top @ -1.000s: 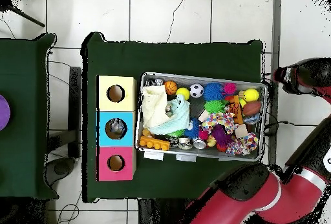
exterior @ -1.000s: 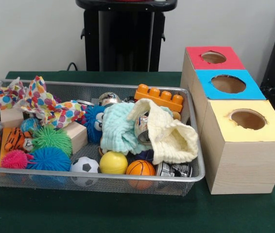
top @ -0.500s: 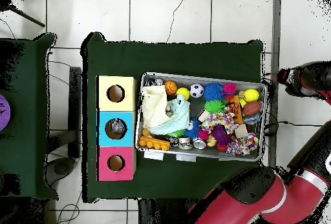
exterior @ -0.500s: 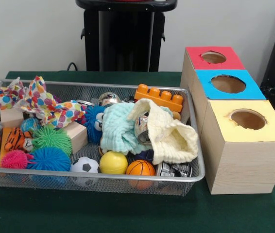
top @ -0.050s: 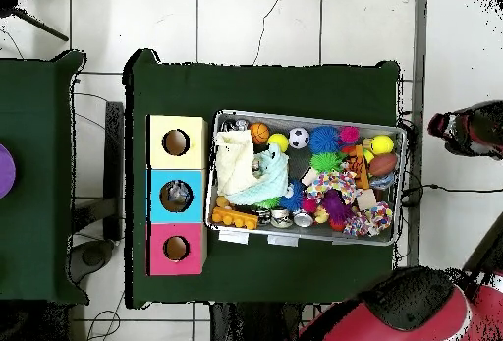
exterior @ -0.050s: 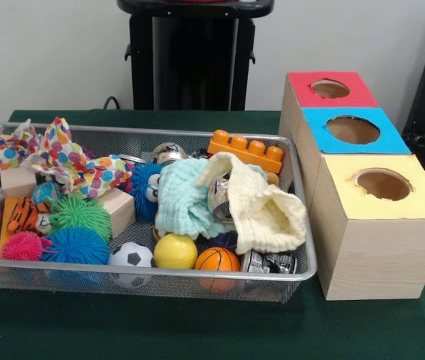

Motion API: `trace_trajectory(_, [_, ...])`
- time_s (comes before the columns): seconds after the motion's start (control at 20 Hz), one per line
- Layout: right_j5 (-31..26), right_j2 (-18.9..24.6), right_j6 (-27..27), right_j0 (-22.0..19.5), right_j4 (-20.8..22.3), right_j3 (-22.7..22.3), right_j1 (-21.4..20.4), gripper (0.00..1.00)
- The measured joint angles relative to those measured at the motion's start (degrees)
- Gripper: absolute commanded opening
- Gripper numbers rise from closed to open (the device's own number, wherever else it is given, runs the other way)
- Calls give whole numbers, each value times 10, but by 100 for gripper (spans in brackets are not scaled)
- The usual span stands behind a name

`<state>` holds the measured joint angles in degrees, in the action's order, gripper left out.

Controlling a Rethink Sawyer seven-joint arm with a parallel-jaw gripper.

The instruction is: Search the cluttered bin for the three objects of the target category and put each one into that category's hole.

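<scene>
Green cloth covers the tabletop (exterior @ -0.050s: 197,337). Along its left and middle stands a wire mesh bin (exterior @ -0.050s: 160,271), crammed. At the bin's left end lie a spotted cloth (exterior @ -0.050s: 62,161), wooden blocks (exterior @ -0.050s: 19,180) and spiky balls (exterior @ -0.050s: 77,245). Against its front rim rest a soccer ball (exterior @ -0.050s: 131,255), a yellow ball (exterior @ -0.050s: 175,251) and a basketball (exterior @ -0.050s: 217,259). A cream cloth (exterior @ -0.050s: 269,214) drapes the right end, beside an orange brick (exterior @ -0.050s: 246,150). Touching the bin's right side stand three boxes: yellow hole (exterior @ -0.050s: 383,184), blue hole (exterior @ -0.050s: 353,129), red hole (exterior @ -0.050s: 330,88). Overhead, the gripper (top @ -0.050s: 462,131) hangs off the tabletop's edge; how far open, I cannot tell.
</scene>
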<state>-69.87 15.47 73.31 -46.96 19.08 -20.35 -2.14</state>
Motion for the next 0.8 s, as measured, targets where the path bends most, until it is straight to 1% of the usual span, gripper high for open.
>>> trace_trajectory(0.05, [6, -3, 0, -2, -2, -12, -6, 0])
trace_trajectory(0.1, [29, -14, 0, -7, -7, -49, -24, 0])
trace_trajectory(0.2, [55, -25, 0, -11, -11, -85, -41, 0])
trace_trajectory(0.55, [121, -51, 2, -11, -29, -181, -84, 0])
trace_trajectory(0.8, [150, -70, 11, -3, -46, -235, -102, 0])
